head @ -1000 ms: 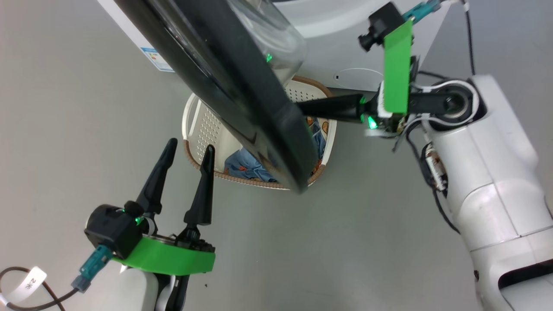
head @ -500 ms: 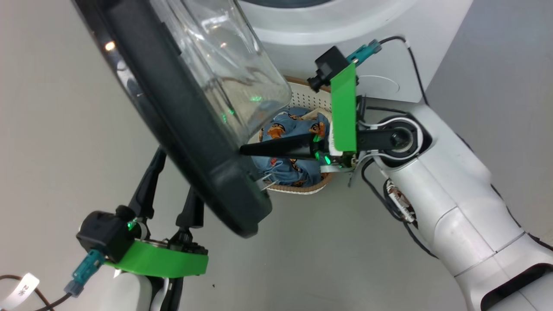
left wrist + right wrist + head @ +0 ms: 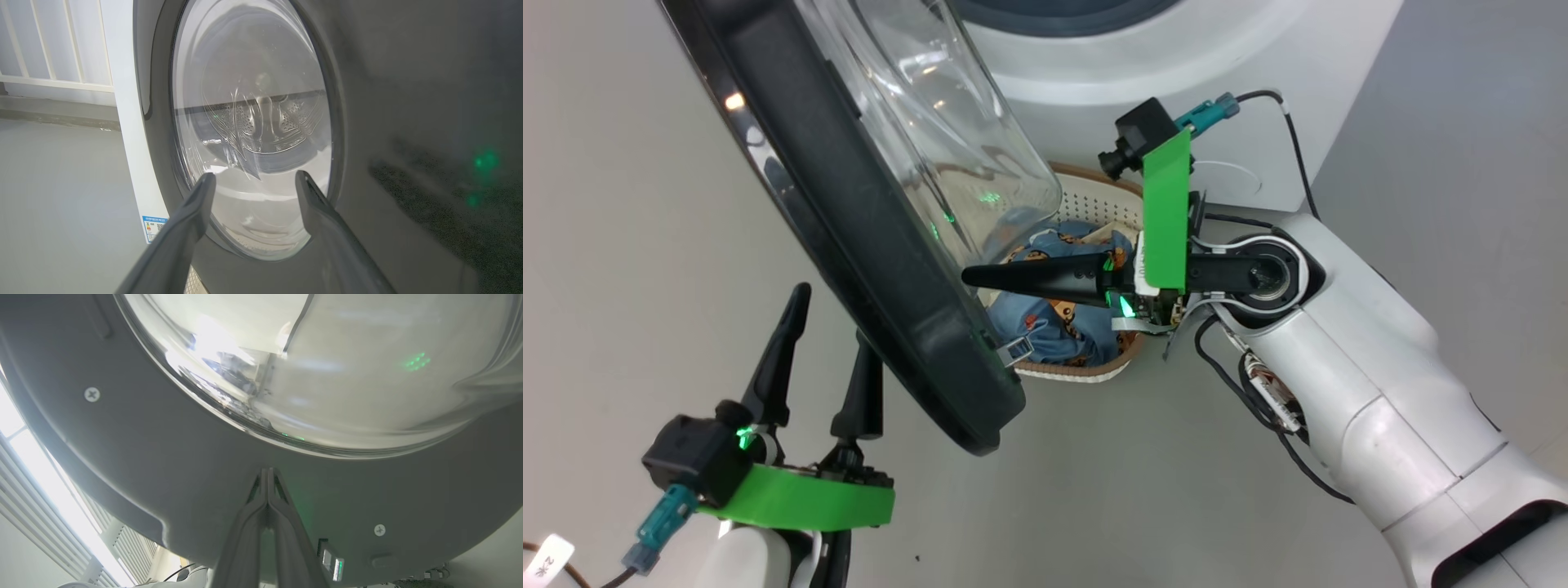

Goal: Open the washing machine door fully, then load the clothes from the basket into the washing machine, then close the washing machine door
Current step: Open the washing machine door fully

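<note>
The washing machine door (image 3: 866, 269) stands swung out, its black rim slanting across the head view and its glass bowl (image 3: 931, 139) facing the washing machine (image 3: 1176, 73). My right gripper (image 3: 968, 278) is shut with nothing in it, its tips against the door's inner rim (image 3: 163, 457) just below the glass, as the right wrist view shows (image 3: 267, 471). My left gripper (image 3: 832, 312) is open on the door's outer side, and its fingers frame the window (image 3: 253, 122). The basket (image 3: 1094, 184) sits on the floor below the machine, with the blue bear-print clothes (image 3: 1054, 327) in it.
A metal latch (image 3: 1015, 351) sticks out of the door's inner edge near the basket. The machine's white side panel (image 3: 122, 122) carries a blue label (image 3: 153, 226). My right forearm (image 3: 1380, 408) crosses the lower right. Grey floor (image 3: 1135, 490) lies around the basket.
The door has swung wider with my shut right gripper now on its inner side. The head view has shifted as well. My left gripper stays open beside the door.
</note>
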### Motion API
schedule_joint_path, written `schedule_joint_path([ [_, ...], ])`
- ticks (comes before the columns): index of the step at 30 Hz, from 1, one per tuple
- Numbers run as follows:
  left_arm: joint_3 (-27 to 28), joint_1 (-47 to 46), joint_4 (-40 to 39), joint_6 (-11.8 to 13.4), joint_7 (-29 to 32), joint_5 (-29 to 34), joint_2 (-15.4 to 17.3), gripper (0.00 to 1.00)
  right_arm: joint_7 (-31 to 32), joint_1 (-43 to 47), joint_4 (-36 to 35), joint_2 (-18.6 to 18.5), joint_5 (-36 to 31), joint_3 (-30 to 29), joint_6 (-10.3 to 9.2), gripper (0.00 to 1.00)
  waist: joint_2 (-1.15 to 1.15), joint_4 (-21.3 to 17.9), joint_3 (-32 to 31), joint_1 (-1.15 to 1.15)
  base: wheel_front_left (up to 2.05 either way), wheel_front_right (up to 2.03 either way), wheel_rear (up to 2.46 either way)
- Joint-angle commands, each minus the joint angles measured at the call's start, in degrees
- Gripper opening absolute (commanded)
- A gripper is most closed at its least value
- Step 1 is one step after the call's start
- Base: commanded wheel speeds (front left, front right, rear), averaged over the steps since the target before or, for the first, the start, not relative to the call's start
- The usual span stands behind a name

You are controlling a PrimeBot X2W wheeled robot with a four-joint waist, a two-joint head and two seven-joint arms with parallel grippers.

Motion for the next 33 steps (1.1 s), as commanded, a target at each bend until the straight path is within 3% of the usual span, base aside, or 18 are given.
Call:
schedule_joint_path([
  [1,2.47,0.47,-1.10,-0.17,-0.47,0.96,1.11,1.00,-0.93,2.00,-1.83,0.82,1.23,0.36,0.18,0.00,0.00,-1.01,-1.25,0.00,0.00,0.00,0.00],
  [13,4.39,3.97,-0.43,-0.17,-0.47,3.33,1.17,1.00,-5.88,9.38,-6.19,-2.77,5.99,1.01,0.18,0.00,0.00,-4.63,-6.80,0.00,0.00,0.00,0.00],
  [23,6.63,8.18,-0.24,-0.17,-0.47,3.69,2.58,1.00,-13.82,19.61,-12.87,-5.06,9.06,0.39,0.18,0.00,0.00,-8.36,-12.47,0.00,0.00,0.00,0.00],
  [25,7.11,9.14,-0.44,-0.17,-0.47,3.69,2.76,1.00,-15.63,21.77,-14.46,-5.48,9.22,0.09,0.18,0.22,0.00,-9.28,-13.42,0.00,0.00,0.00,0.00],
  [27,7.65,10.16,-0.66,-0.17,-0.47,3.65,2.84,1.00,-17.09,23.64,-15.99,-5.73,9.38,0.02,0.18,0.50,0.00,-10.24,-14.17,0.00,0.00,0.00,0.00],
  [28,7.76,10.62,-0.74,-0.17,-0.47,3.63,2.92,1.00,-17.83,24.36,-16.61,-5.84,9.32,0.06,0.18,0.94,0.00,-10.68,-14.40,0.00,0.00,0.00,0.00],
  [29,7.77,10.96,-0.81,-0.17,-0.47,3.64,3.03,1.00,-18.59,24.96,-17.24,-5.95,9.27,0.02,0.18,1.00,0.00,-11.05,-14.52,0.00,0.00,0.00,0.00],
  [33,7.89,11.38,-1.12,-0.17,-0.47,3.67,3.05,1.00,-22.59,26.70,-19.59,-6.34,8.60,-1.21,0.18,1.00,0.00,-11.93,-14.80,0.00,0.00,0.00,0.00],
])
